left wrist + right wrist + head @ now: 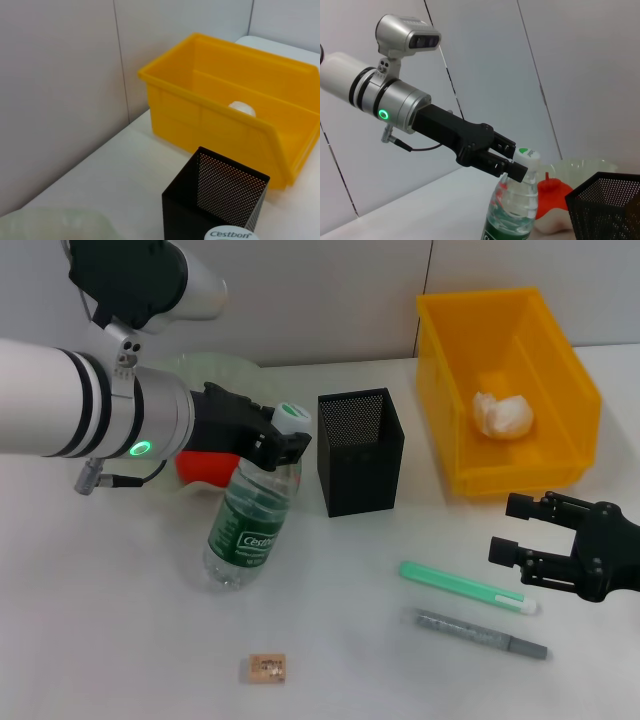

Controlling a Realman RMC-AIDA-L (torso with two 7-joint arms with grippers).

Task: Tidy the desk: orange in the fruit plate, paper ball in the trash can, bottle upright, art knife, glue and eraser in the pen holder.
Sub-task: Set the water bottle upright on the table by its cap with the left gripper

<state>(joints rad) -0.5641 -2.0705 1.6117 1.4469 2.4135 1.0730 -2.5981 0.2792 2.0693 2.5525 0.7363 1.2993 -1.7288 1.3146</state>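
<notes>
L gripper (283,436) is clamped on the neck of the bottle (250,525), just under the white cap (293,414); the bottle stands tilted on the desk (120,640), base toward the robot, top leaning toward the pen holder (360,450). In the R wrist view the L fingers (500,162) pinch the neck below the cap. Behind the bottle sits the orange (205,468) in the fruit plate (215,370), partly hidden by the arm. Paper ball (503,414) lies inside the yellow bin (455,360), to the right of the holder. R gripper (523,531) hangs low over the desk at right, jaws spread, holding nothing. Just beside it lie the green glue stick (465,587) and, nearer the robot, the grey art knife (478,633), roughly parallel. Eraser (267,668) sits alone at the near edge, well apart from the rest.
</notes>
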